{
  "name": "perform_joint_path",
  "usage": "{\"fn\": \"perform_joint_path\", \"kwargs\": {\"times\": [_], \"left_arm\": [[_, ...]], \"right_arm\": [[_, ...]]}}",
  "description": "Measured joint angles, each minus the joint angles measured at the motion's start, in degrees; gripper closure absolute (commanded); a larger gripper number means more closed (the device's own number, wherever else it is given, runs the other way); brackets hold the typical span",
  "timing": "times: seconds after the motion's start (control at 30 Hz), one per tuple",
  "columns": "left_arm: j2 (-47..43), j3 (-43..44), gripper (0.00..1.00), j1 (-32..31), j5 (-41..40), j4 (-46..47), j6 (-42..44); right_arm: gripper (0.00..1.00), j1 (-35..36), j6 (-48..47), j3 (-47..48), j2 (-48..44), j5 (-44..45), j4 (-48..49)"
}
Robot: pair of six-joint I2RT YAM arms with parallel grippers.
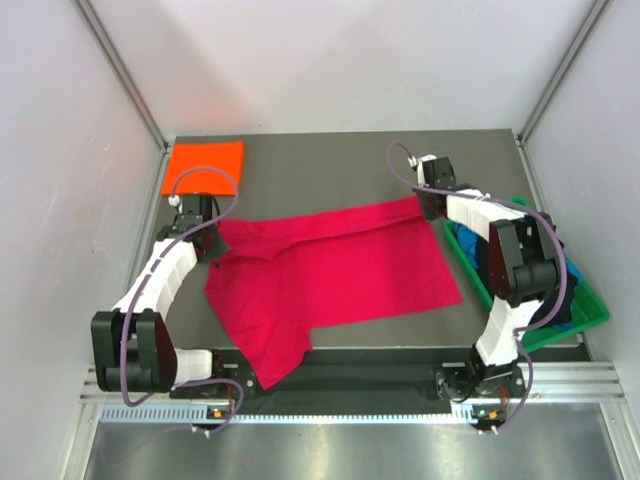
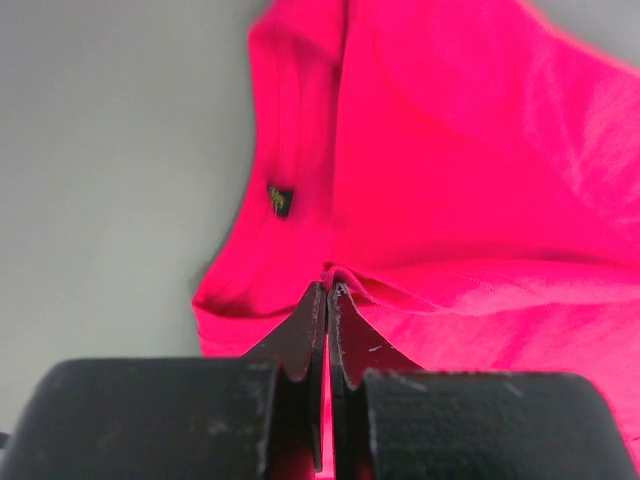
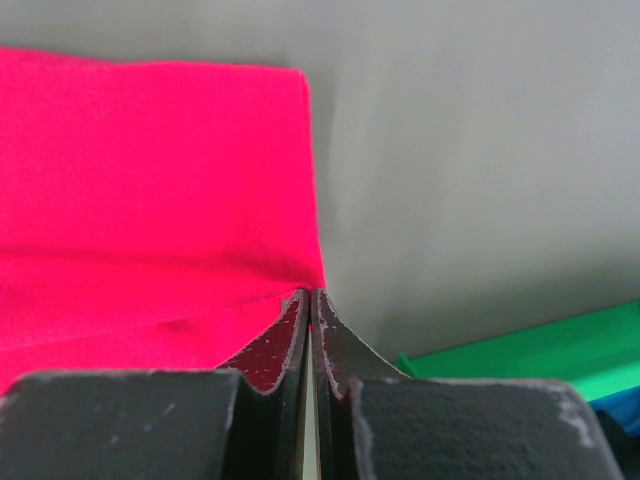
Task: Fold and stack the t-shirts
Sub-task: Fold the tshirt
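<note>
With the left gripper (image 2: 327,292) and right gripper (image 3: 310,296) both clamped on the crimson t-shirt (image 1: 340,265), I judge it best to lift its far edge evenly, taut, folding nearward.

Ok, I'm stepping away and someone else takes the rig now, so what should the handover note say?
Left gripper: fingers shut, pinching a ridge of the red t-shirt beside its collar.
Right gripper: fingers shut at the same shirt's far right hem corner, apparently pinching it.
The red t-shirt lies spread across mid-table. The orange t-shirt lies folded at the far left corner. The green bin on the right holds blue cloth.
Done: orange one folded.
Left: fold the red one, stack it, then whatever shirts are in the bin.
</note>
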Motion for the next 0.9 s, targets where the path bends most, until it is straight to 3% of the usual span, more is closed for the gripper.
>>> {"fn": "perform_joint_path", "kwargs": {"times": [0.13,0.27,0.37,0.9], "left_arm": [[0.52,-3.02,1.00,0.02,1.22,-0.46,-0.68],[1.18,-3.82,1.00,0.02,2.36,-0.81,-1.11],[1.07,-4.70,1.00,0.02,2.54,-0.79,-1.11],[1.07,-5.68,1.00,0.02,2.78,-0.79,-1.09]], "right_arm": [[0.95,0.00,0.07,-0.55,-0.11,0.00,-0.87],[0.81,0.00,0.22,-0.52,-0.11,-0.22,-2.16],[0.77,0.00,0.74,0.00,-0.11,-0.92,-3.76],[0.82,0.00,6.62,2.84,-1.60,-5.44,-6.49]]}}
